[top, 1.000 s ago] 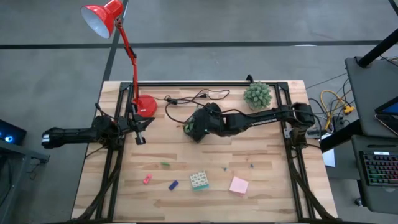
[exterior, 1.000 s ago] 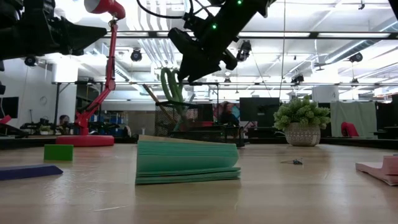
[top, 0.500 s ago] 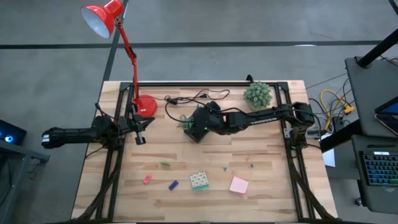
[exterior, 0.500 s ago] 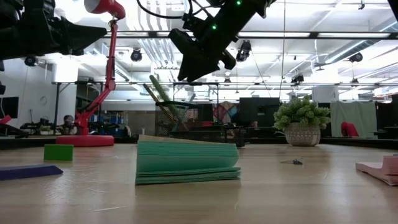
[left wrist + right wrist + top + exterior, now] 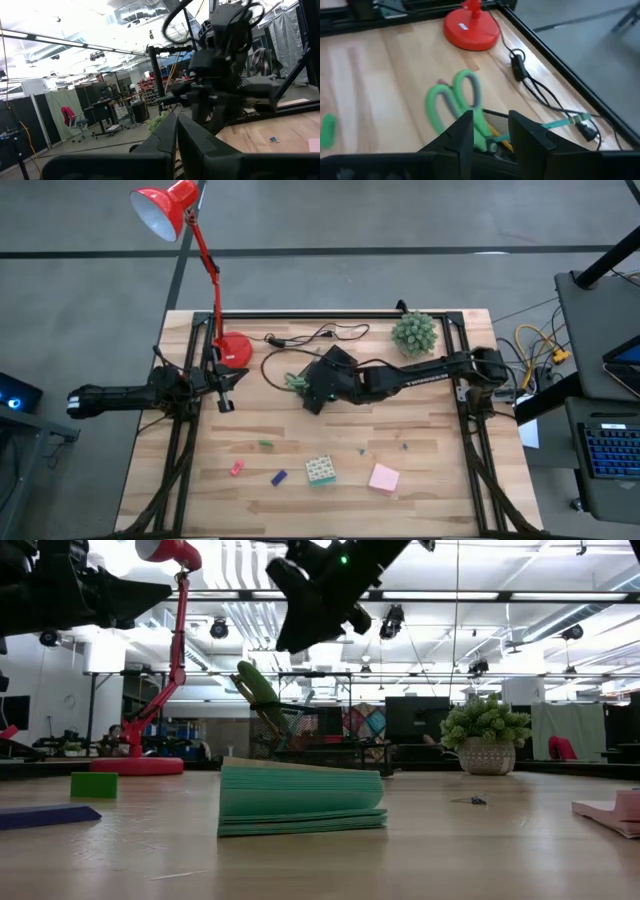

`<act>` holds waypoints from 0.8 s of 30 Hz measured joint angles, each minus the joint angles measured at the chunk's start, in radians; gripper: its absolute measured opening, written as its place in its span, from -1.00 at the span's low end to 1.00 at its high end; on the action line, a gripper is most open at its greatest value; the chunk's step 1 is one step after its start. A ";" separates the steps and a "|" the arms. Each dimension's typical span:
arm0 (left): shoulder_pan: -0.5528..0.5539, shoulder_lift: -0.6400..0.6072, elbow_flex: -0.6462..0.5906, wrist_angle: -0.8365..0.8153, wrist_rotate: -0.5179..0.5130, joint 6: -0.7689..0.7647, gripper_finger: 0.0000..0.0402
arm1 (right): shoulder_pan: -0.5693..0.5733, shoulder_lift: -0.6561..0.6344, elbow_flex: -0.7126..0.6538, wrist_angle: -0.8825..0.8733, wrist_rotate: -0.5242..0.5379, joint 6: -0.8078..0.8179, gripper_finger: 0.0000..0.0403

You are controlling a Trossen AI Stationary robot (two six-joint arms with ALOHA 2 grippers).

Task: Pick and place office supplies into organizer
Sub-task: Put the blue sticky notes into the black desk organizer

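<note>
The green-handled scissors [image 5: 452, 100] stand in the black mesh organizer [image 5: 496, 119], blades down and handles leaning toward the table's left [image 5: 257, 690]. A pencil and a teal pen [image 5: 560, 122] lie in the organizer too. My right gripper [image 5: 492, 132] hovers open just above the scissors [image 5: 293, 382], clear of them in the low view [image 5: 290, 635]. My left gripper [image 5: 177, 132] is shut and waits at the table's left [image 5: 225, 402]. Near the front lie a patterned block [image 5: 320, 470], a pink sticky-note pad [image 5: 383, 478] and small green [image 5: 265, 443], red [image 5: 237, 468] and blue [image 5: 279, 477] pieces.
The red lamp's round base [image 5: 233, 350] stands at the far left, and a black cable [image 5: 312, 337] runs along the far edge beside the organizer. A spiky green plant ball [image 5: 414, 332] sits at the far right. Bare wood lies between the organizer and the front items.
My right gripper has risen above the organizer. The scissors, upright right under its fingers a second ago, have tipped so their handles lean toward the table's left, while their blades stay in the organizer.
</note>
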 joint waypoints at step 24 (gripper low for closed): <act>0.000 0.000 0.000 0.000 0.000 0.000 -1.00 | 0.382 -0.003 0.028 -0.215 -0.033 -0.299 -0.15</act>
